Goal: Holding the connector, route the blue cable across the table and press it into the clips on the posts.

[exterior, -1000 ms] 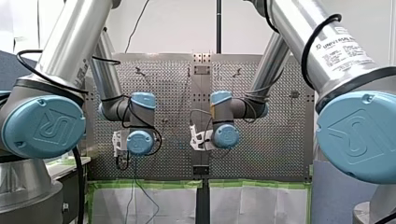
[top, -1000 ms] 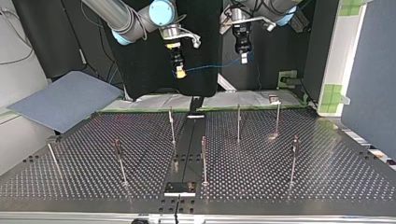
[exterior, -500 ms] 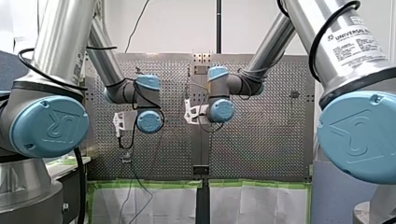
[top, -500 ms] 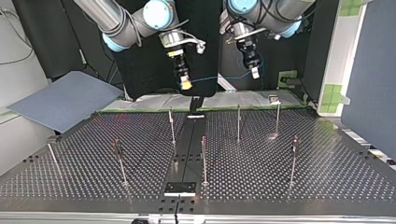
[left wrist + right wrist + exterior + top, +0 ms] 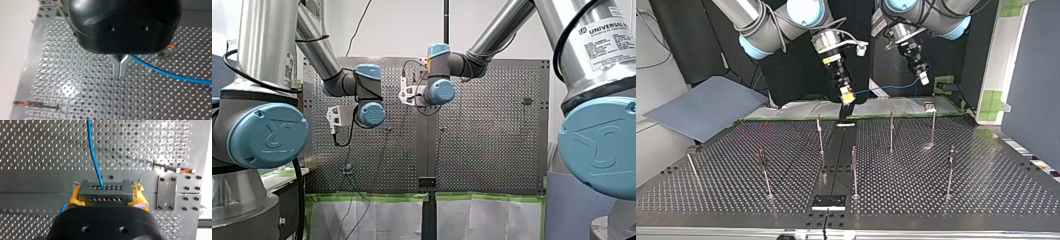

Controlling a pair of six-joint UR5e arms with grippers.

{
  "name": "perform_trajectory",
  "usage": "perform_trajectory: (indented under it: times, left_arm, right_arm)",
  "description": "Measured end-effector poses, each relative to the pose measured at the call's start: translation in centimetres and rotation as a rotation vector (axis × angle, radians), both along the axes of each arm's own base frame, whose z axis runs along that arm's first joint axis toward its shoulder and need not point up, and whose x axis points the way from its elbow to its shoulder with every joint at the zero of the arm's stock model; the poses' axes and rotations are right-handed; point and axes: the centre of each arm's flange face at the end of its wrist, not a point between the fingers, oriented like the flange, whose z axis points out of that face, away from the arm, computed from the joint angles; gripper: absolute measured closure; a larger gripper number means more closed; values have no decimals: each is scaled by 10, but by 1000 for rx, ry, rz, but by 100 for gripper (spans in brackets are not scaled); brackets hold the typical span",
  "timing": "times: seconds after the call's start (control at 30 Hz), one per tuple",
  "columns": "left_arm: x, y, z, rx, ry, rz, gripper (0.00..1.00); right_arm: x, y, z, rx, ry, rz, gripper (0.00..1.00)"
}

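In the top view my right gripper [image 5: 847, 96], with yellow pads, hangs over the table's far edge near the centre strip. In the right wrist view it [image 5: 107, 195] is shut on a grey connector [image 5: 106, 191] with rows of small holes. The blue cable [image 5: 93, 155] leaves that connector and runs [image 5: 886, 88] across to my left gripper [image 5: 923, 78] at the top view's right. In the left wrist view those metal fingers [image 5: 116, 65] are pressed together, and the cable [image 5: 165, 72] comes out at their base. Both grippers are above the posts [image 5: 891, 131].
Several thin upright posts stand on the perforated table [image 5: 986, 190]. A dark centre strip [image 5: 836, 165] splits the table. A grey sheet [image 5: 706, 106] lies at the top view's left.
In the top view both grippers have come down and moved right, toward the table's far edge. The cable between them has gone with them.
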Motion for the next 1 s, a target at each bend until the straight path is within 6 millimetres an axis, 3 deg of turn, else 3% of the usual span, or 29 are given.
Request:
perform_trajectory:
  times: [0.5, 0.83, 1.0]
  left_arm:
    - [9, 6, 70, -33, -75, 3, 100]
    - [5, 20, 107, -33, -95, 12, 100]
    - [5, 24, 112, -21, -69, 19, 100]
  right_arm:
    - [33, -7, 5, 55, 10, 69, 100]
    - [47, -15, 38, 65, -31, 92, 100]
    - [53, -18, 54, 68, -48, 106, 100]
